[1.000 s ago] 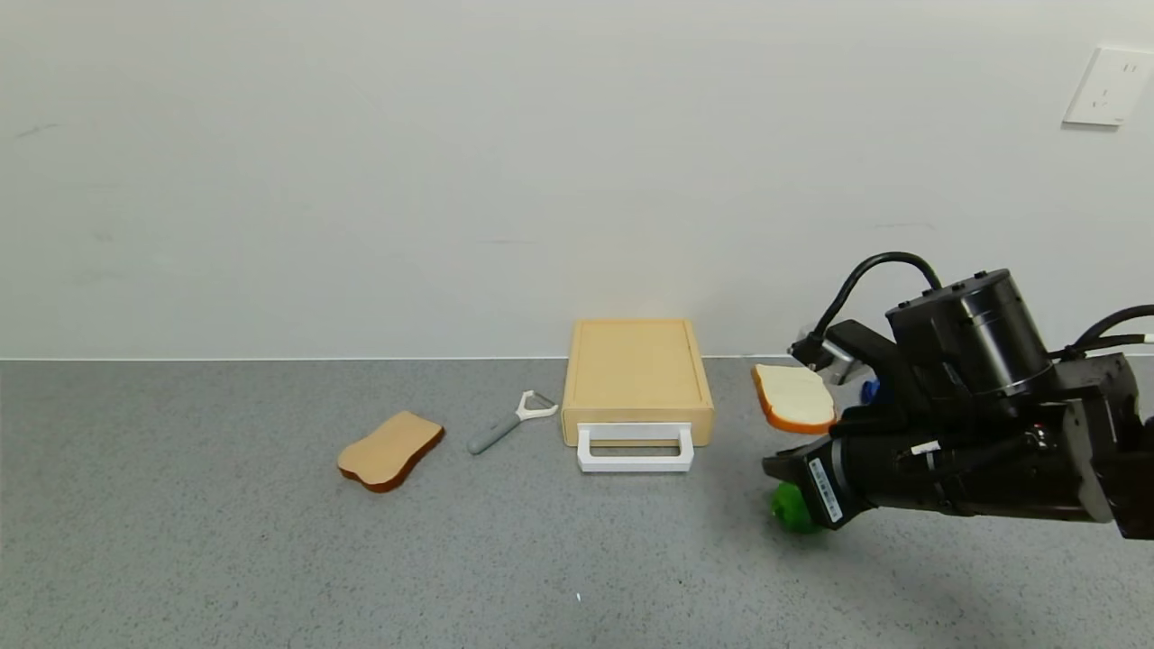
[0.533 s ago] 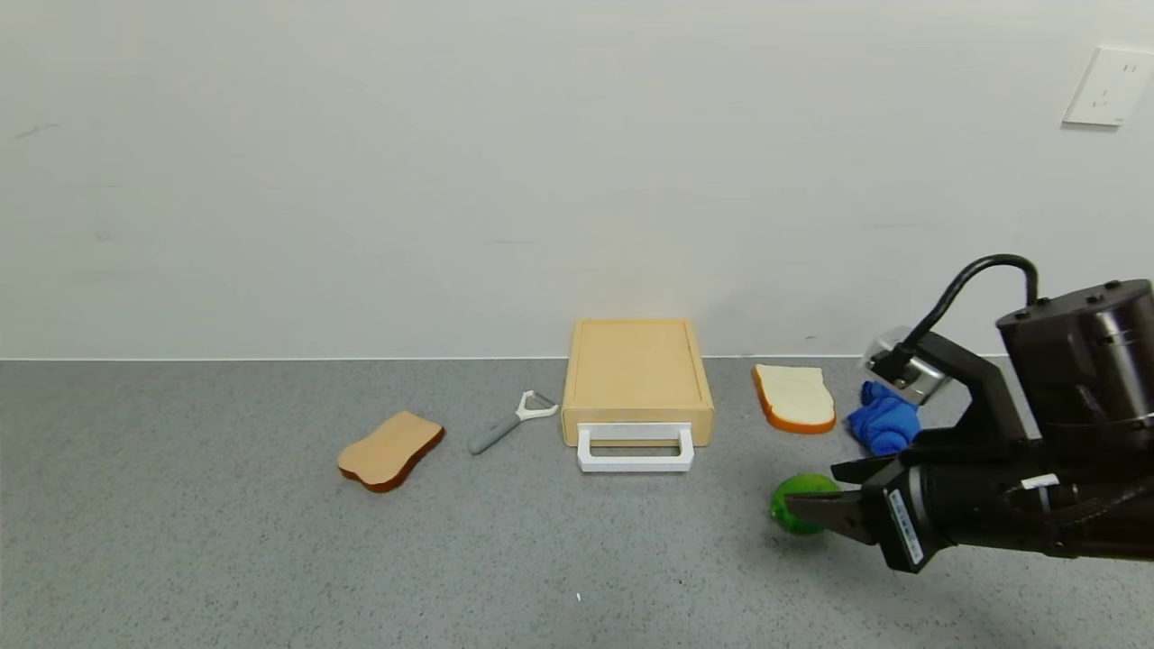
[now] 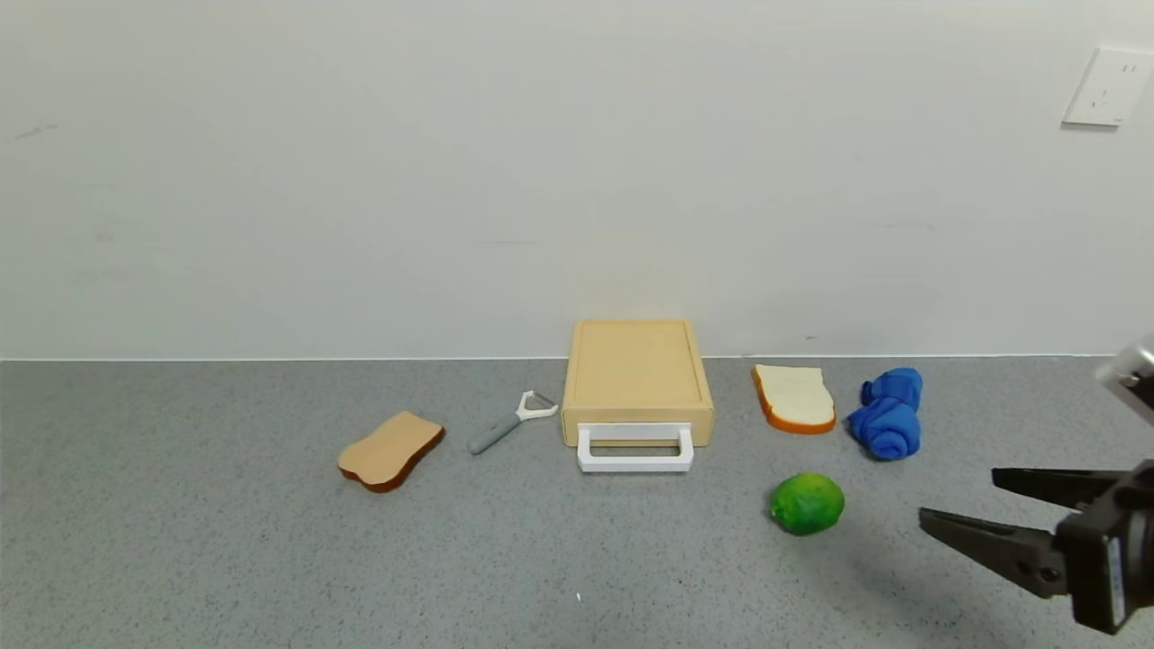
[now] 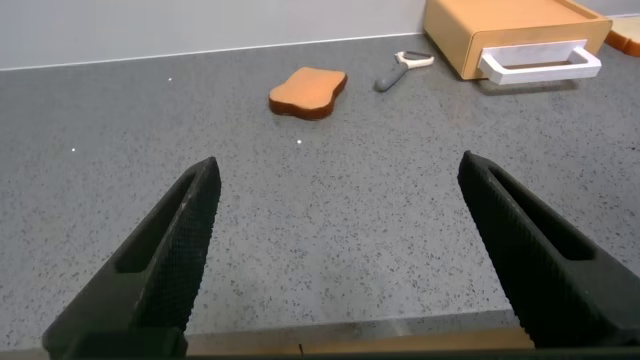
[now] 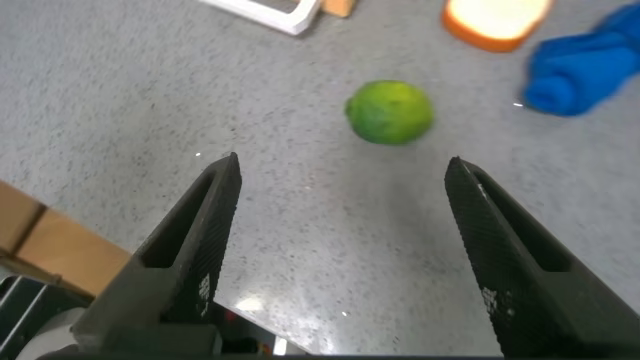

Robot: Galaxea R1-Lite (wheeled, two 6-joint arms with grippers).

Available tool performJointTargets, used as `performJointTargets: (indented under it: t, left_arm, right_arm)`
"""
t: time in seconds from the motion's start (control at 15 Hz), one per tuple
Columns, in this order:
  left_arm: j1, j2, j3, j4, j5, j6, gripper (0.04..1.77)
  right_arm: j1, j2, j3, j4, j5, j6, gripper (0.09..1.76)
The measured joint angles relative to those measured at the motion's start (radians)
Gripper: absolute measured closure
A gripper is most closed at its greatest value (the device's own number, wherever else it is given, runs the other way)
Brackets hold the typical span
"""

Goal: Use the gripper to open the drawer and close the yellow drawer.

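Note:
The pale yellow-tan drawer (image 3: 636, 374) stands against the back wall at the middle, its tray pushed in and its white loop handle (image 3: 635, 449) facing me. It also shows in the left wrist view (image 4: 510, 32). My right gripper (image 3: 965, 500) is open and empty at the far right of the table, well right of the drawer and past a green lime (image 3: 807, 504). In the right wrist view the gripper (image 5: 340, 170) is open above the bare table with the lime (image 5: 390, 111) ahead. My left gripper (image 4: 338, 170) is open and empty near the table's front edge, out of the head view.
A tan bread slice (image 3: 390, 450) and a grey peeler (image 3: 510, 422) lie left of the drawer. A white bread slice (image 3: 793, 397) and a rolled blue cloth (image 3: 888, 414) lie to its right. A wall socket (image 3: 1108, 86) is at the upper right.
My right arm has drawn back to the right, away from the drawer, uncovering the lime, the white bread and the blue cloth. The drawer has not moved.

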Motion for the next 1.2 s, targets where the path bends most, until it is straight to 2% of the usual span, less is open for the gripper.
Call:
performJointTargets:
  t: [0.27,0.73,1.0,1.07,1.2]
  left_arm:
    - [0.0,0.0,0.0,0.0,0.0,0.0,0.09]
    - [0.0,0.0,0.0,0.0,0.0,0.0,0.09]
    - [0.0,0.0,0.0,0.0,0.0,0.0,0.09]
    - [0.0,0.0,0.0,0.0,0.0,0.0,0.09]
    - [0.0,0.0,0.0,0.0,0.0,0.0,0.09]
  right_arm:
    - [-0.122,-0.241,0.076,0.071,-0.018,0.003,0.25]
    - [-0.424,-0.658,0.065,0.407,-0.024,0.0,0.19]
    - [-0.482,-0.814,-0.01,0.605,-0.09,-0.001,0.17]
    - [-0.484,-0.83,-0.027,0.605,-0.098,-0.004,0.17]
    - [-0.432,-0.848,-0.049,0.604,-0.099,-0.016,0.16]
